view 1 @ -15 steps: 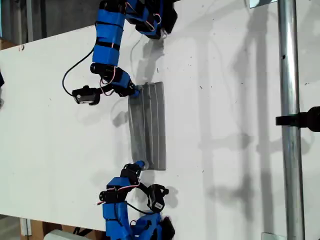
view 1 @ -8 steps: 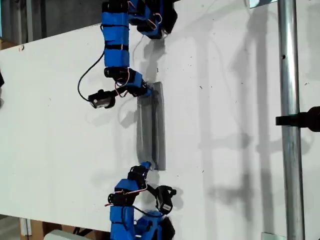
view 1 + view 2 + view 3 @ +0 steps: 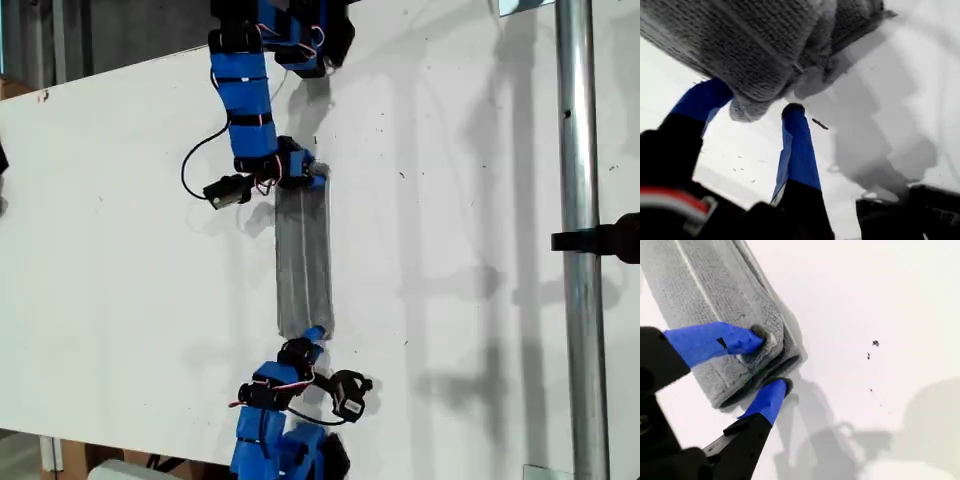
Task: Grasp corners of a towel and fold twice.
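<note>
From the exterior view we counted one towel (image 3: 304, 258), a narrow folded strip on the white table (image 3: 120, 250) with its long axis running top to bottom, an arm at each end, both partly cut off. In the first wrist view my first gripper (image 3: 747, 107) had its jaws parted around a blurry bunched towel end (image 3: 760, 45), so we couldn't tell whether it was pinched. In the second wrist view my second gripper (image 3: 767, 357) was clamped on the towel's folded end (image 3: 740, 325).
</note>
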`<state>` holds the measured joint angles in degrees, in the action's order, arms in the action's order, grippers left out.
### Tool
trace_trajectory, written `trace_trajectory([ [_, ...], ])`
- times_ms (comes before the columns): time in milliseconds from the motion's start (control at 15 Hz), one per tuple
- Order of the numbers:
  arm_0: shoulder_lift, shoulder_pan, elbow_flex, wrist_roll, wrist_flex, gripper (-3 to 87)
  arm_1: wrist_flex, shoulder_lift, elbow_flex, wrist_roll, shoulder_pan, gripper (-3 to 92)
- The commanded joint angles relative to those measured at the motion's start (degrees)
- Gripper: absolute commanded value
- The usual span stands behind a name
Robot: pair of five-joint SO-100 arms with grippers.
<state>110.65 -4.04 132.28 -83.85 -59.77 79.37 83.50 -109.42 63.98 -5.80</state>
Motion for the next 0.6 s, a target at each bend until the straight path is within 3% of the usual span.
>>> trace_trajectory([
  [0,9.6,5.8,-3.0,-2.1,-8.2,27.5,8.1,10.8,-0.2,2.5,2.5,28.5],
  [267,44.6,12.2,11.7,-8.3,-13.4,25.6,18.5,32.1,-3.8,7.3,6.6,27.7],
  [400,72.0,13.8,25.8,-12.0,-15.6,26.1,15.5,47.7,-14.5,8.5,4.7,23.5],
  [467,88.4,15.2,33.2,-10.2,-16.1,25.7,11.4,54.6,-20.7,8.1,2.7,26.3],
  [533,87.1,15.7,35.3,-9.8,-14.9,25.3,6.2,59.4,-26.3,7.5,0.4,28.7],
])
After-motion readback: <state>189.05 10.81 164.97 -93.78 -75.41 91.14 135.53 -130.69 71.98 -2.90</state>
